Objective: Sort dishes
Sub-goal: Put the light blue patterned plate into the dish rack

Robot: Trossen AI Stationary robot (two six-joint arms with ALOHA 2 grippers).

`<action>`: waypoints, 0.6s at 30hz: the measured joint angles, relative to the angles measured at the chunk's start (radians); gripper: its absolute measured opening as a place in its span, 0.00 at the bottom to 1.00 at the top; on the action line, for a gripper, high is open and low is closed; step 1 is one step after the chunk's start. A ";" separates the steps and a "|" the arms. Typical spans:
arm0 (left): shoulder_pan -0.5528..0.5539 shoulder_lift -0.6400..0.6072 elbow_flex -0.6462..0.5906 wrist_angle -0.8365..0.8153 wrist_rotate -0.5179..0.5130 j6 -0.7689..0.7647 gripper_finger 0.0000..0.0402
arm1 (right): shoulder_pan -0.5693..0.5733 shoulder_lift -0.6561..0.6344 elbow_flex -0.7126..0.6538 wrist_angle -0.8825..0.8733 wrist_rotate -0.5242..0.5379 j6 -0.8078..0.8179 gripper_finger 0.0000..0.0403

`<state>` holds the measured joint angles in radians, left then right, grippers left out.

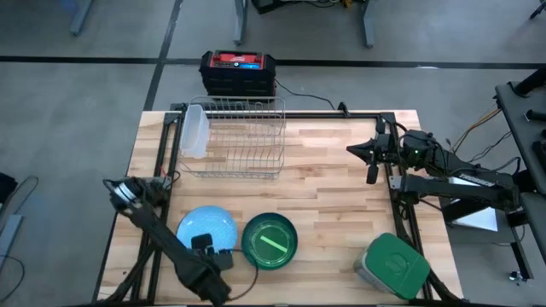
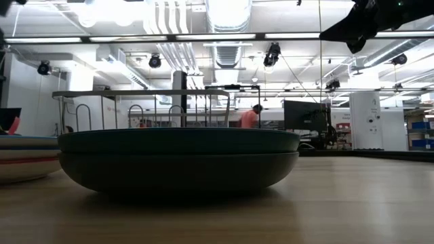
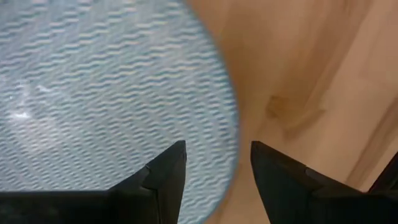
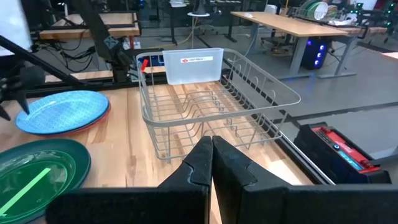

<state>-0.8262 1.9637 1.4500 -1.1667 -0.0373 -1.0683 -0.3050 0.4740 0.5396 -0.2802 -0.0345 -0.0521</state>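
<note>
The left gripper is being held low over the near right rim of the light blue plate, its fingers parted, with the rim lying below the gap between them. The right gripper is being held clenched above the table's right side, pointed toward the wire rack. The dark green dish is lying just right of the blue plate on the wooden table. A workshop with desks is seen beyond. The rack's label cannot be read.
</note>
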 joint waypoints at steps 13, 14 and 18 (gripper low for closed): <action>-0.020 0.080 0.022 -0.056 0.010 -0.044 0.41 | 0.000 0.000 0.000 0.000 -0.001 -0.001 0.00; -0.021 0.077 0.021 -0.056 0.005 -0.046 0.40 | 0.000 0.000 0.000 0.000 -0.001 -0.001 0.00; -0.022 0.074 0.020 -0.056 -0.021 -0.062 0.33 | 0.000 0.000 -0.004 0.001 -0.002 -0.001 0.00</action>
<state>-0.8482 2.0373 1.4704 -1.2224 -0.0580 -1.1299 -0.3050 0.4740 0.5358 -0.2791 -0.0360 -0.0532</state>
